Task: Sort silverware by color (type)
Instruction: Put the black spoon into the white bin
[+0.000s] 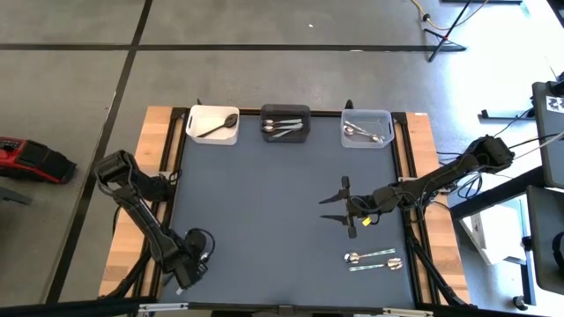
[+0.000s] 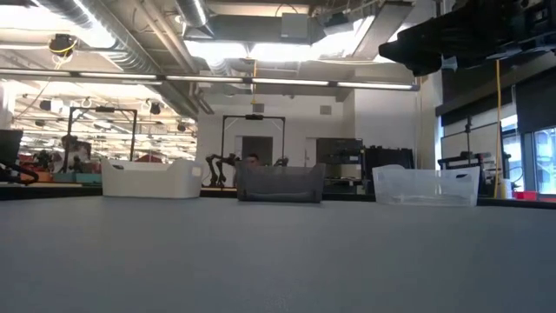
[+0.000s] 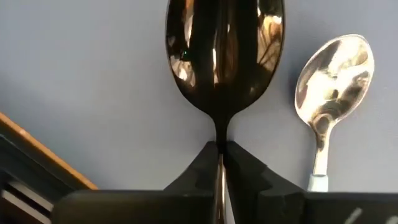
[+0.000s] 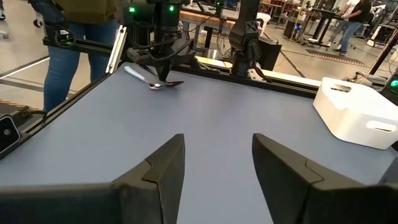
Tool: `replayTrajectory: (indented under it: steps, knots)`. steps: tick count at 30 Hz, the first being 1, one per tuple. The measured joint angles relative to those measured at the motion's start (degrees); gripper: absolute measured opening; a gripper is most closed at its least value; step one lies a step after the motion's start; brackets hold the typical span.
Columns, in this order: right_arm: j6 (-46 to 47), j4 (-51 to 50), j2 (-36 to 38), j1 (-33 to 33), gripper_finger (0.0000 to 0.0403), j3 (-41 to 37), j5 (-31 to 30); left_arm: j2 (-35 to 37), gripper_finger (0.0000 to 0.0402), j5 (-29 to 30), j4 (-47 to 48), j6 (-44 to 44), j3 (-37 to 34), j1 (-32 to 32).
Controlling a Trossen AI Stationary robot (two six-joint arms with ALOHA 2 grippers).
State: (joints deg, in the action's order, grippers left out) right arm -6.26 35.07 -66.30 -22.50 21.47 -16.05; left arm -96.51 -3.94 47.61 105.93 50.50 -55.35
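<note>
Grey matting is covering the table [image 1: 264, 202], wood showing along both sides, with a bright ceiling-lit workshop stretching behind. White bin [image 1: 212, 124], black bin [image 1: 285, 122] and clear bin [image 1: 367, 128] are lining the far edge, each holding spoons. Left gripper [image 3: 220, 155], at the near left corner, is pinching the neck of a glossy dark spoon [image 3: 224, 56]; a silver spoon [image 3: 333, 81] is lying beside it. Right gripper [image 1: 345, 204] is hovering right of centre, fingers spread apart. Two silver spoons [image 1: 372, 260] are lying near right.
</note>
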Motion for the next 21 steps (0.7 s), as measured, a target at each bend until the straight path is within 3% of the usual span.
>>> replayTrajectory:
  steps: [10, 21]
  knots:
    - [-0.33, 0.63, 0.0, 0.02, 0.0179, 0.0, -2.43, 5.0, 0.0015, 10.96, 12.18, -2.09, 4.2, 0.21]
    - [-4.12, 1.85, 0.0, 0.02, 0.0179, 0.0, -5.67, 11.72, 0.0017, 30.77, 14.58, -17.06, 6.56, 5.84]
